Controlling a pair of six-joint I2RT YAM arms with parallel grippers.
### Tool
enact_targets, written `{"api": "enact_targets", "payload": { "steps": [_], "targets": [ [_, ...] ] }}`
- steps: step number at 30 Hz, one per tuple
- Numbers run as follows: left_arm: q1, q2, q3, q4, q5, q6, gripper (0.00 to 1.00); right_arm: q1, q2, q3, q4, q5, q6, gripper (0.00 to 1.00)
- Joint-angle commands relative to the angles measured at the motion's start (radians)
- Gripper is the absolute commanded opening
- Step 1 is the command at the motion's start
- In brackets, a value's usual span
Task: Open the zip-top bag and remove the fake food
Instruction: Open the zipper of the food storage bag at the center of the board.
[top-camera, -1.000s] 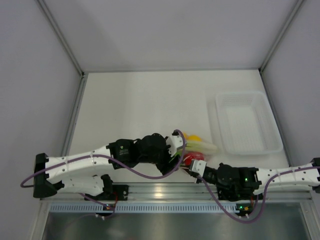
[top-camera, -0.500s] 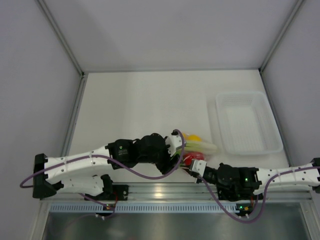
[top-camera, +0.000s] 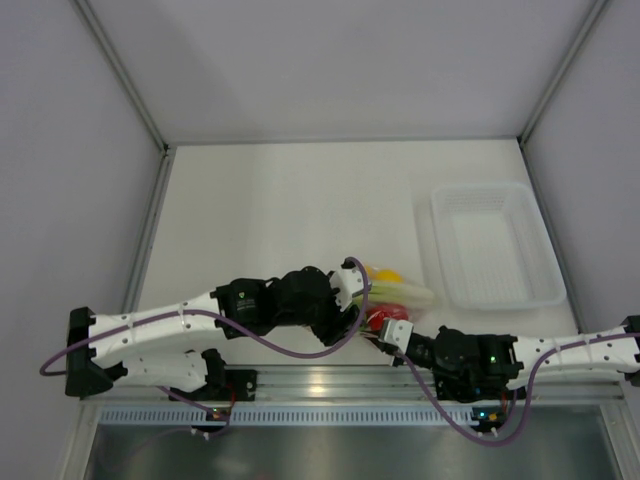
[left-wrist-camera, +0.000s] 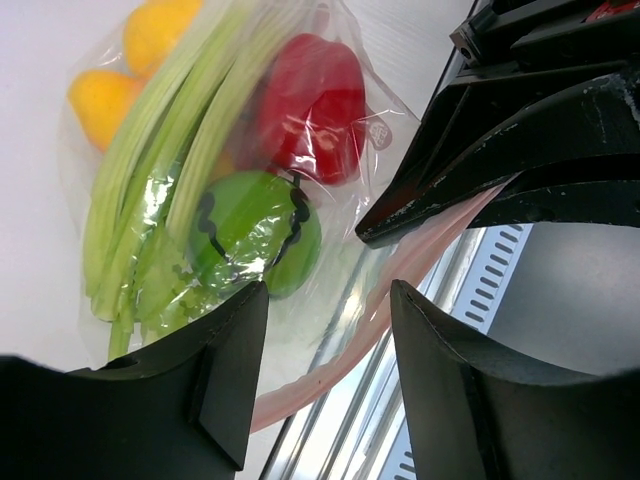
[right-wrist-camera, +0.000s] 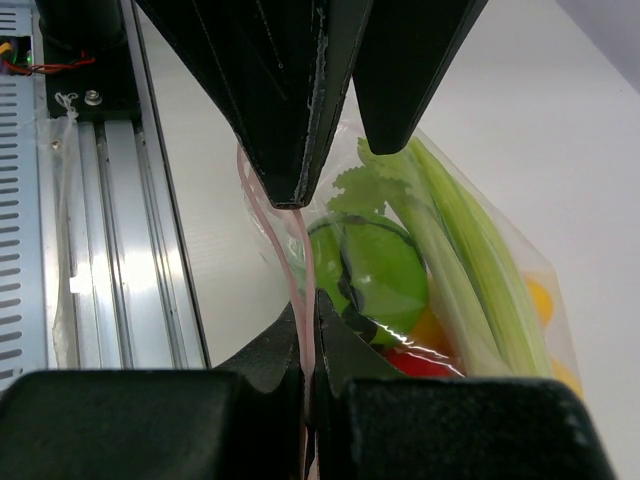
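Observation:
The zip-top bag (top-camera: 398, 291) lies near the table's front edge. Through its clear plastic I see the fake food: a red pepper (left-wrist-camera: 315, 100), a green ball (left-wrist-camera: 250, 235), pale green stalks (left-wrist-camera: 150, 170) and yellow pieces (left-wrist-camera: 100, 100). My right gripper (right-wrist-camera: 312, 312) is shut on the bag's pink zip strip (right-wrist-camera: 300, 250), pinching it from the near side. My left gripper (left-wrist-camera: 328, 300) is open above the same strip (left-wrist-camera: 340, 365), which runs through the gap between its fingers without touching either. In the top view the two grippers (top-camera: 352, 305) (top-camera: 384, 340) meet at the bag's near end.
A translucent white tray (top-camera: 448, 290) stands right of the bag toward the back. An aluminium rail (top-camera: 320, 380) runs along the near edge just in front of the grippers. White walls close in the table on the left, right and far sides.
The left gripper's jaws have narrowed a little around the zip strip. Bag and right arm have not moved.

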Motion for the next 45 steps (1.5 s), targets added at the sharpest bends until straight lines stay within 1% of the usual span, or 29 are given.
{"api": "enact_targets", "payload": {
  "steps": [1,8,11,15,17,20,24,30,33,36,39,40,41,42,43,45],
  "targets": [
    [-0.003,-0.005,0.002,0.059,-0.002,0.008,0.58,0.018,-0.010,0.013,0.032,0.004,0.012,0.00],
    [-0.003,-0.003,-0.052,0.108,0.108,-0.002,0.55,0.017,-0.016,0.013,0.030,0.010,0.014,0.00],
    [-0.003,-0.005,-0.064,0.114,0.120,0.001,0.53,0.018,-0.013,0.018,0.024,0.018,0.020,0.00],
    [-0.004,-0.008,-0.077,0.116,0.098,0.002,0.51,0.018,-0.022,0.021,0.015,0.019,0.032,0.00],
    [-0.003,-0.011,-0.084,0.117,0.050,0.005,0.50,0.018,-0.033,0.023,0.012,0.013,0.041,0.00],
    [-0.004,-0.011,-0.093,0.125,-0.011,0.019,0.46,0.016,-0.082,0.016,0.017,0.016,0.063,0.00],
    [-0.004,0.006,-0.087,0.127,-0.024,0.042,0.46,0.016,-0.141,0.030,0.024,0.009,0.087,0.00],
    [-0.004,0.000,-0.078,0.131,-0.080,0.051,0.45,0.017,-0.186,0.096,-0.068,-0.005,0.074,0.00],
    [-0.004,-0.022,-0.058,0.130,-0.103,0.065,0.33,0.016,-0.169,0.110,-0.111,-0.002,0.069,0.00],
    [-0.004,-0.037,-0.048,0.128,-0.128,0.085,0.29,0.016,-0.171,0.108,-0.118,-0.004,0.067,0.00],
    [-0.004,-0.046,-0.037,0.128,-0.102,0.085,0.26,0.016,-0.184,0.104,-0.117,-0.004,0.063,0.00],
    [-0.004,-0.046,-0.032,0.128,-0.094,0.085,0.18,0.016,-0.186,0.104,-0.118,-0.005,0.061,0.00],
    [-0.004,-0.045,-0.028,0.130,-0.088,0.085,0.14,0.016,-0.185,0.104,-0.120,-0.004,0.058,0.00],
    [-0.004,-0.039,-0.024,0.130,-0.084,0.084,0.11,0.016,-0.183,0.107,-0.120,-0.002,0.057,0.00],
    [-0.004,-0.034,-0.012,0.130,-0.077,0.084,0.05,0.016,-0.181,0.108,-0.120,-0.001,0.054,0.00],
    [-0.004,-0.016,-0.001,0.131,-0.074,0.087,0.01,0.016,-0.177,0.118,-0.120,-0.002,0.046,0.00]
  ]
}}
